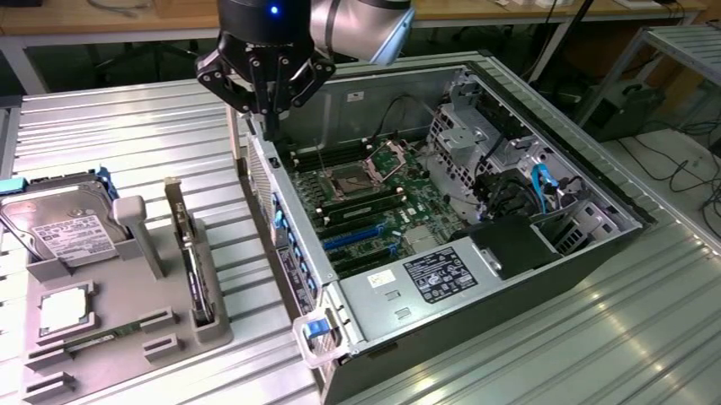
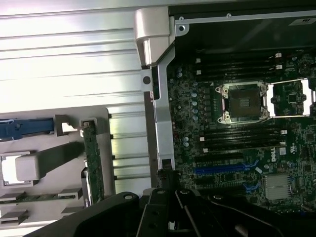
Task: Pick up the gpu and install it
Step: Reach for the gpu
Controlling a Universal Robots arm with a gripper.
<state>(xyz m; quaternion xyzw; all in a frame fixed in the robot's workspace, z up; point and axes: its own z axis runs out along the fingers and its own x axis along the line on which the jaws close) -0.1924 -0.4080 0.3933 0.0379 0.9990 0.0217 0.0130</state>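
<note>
**End effector pinched shut and empty over the case wall; gpu sitting in its holder**

I am hovering my end effector point(image 1: 270, 125) above the rear wall of the open computer case point(image 1: 529, 337), on the side of the case that faces the exterior view's left. My fingers are pressing together, narrow, and they are carrying nothing. They are pointing straight down toward the metal edge of the case and are touching nothing.

The gpu point(image 1: 194, 274) is standing on its long edge in a slot of the grey holder point(image 1: 124, 333). The holder is lying on the ribbed metal bench point(image 1: 113, 126) at the exterior view's left, just beside the case. The card's pale bracket point(image 1: 174, 198) is sitting at the end nearer to me, and the dark-green board is running away from it toward the near edge of the holder. The card is well apart from my fingers.

In the same holder, a hard drive point(image 1: 67, 229) with a white label is leaning upright, a square processor chip point(image 1: 66, 308) is lying flat, and a narrow memory stick point(image 1: 88, 343) is lying near the front edge.

Inside the case the motherboard point(image 1: 377, 207) is lying exposed, with a processor socket point(image 1: 344, 179) and the blue expansion slots point(image 1: 355, 238) showing. In the wrist view the gpu point(image 2: 93, 165) is appearing edge-on in its slot, with a strip of bare bench between holder and case.
</note>
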